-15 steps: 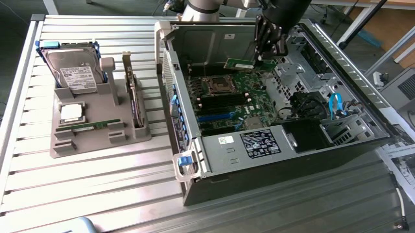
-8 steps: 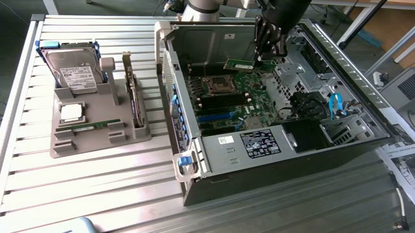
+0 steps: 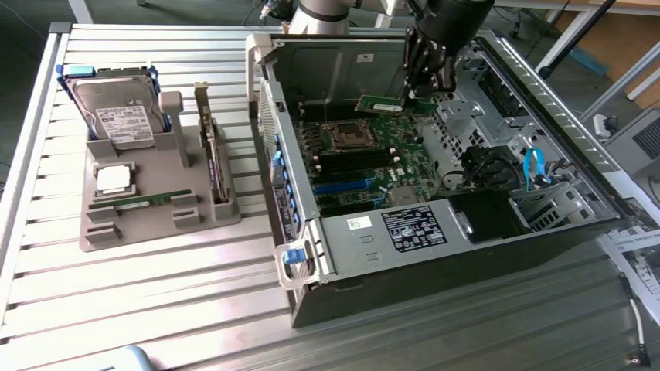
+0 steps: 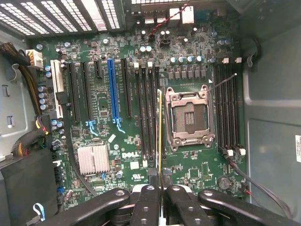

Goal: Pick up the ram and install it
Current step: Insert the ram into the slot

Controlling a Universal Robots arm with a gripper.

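Exterior view, left to right. At nine o'clock, a grey parts holder (image 3: 154,228) sits on the ribbed metal surface (image 3: 154,309). It carries a hard drive (image 3: 124,116), a square processor chip (image 3: 113,179) and an upright card with a metal bracket (image 3: 213,162).

From the centre toward three o'clock lies an open computer case (image 3: 413,270) with its motherboard (image 3: 361,170) exposed. At one o'clock, the black claw (image 3: 423,94) reaches down into the case. It is pinched narrow on the ram (image 3: 384,104), which hangs above the board and is not yet seated.

In the wrist view, the claw (image 4: 160,193) holds the ram (image 4: 160,132) edge-on. The stick runs parallel to the black memory slots (image 4: 148,113), just beside the open processor socket (image 4: 188,115).

The likely risks:
- A stick slightly off the slot line or tilted could jam on the slot wall or seat at one end only.
- A drift toward the socket could bring it onto the exposed contacts.
- A reversed notch would block it, and pressing then could let it slip in the grip.
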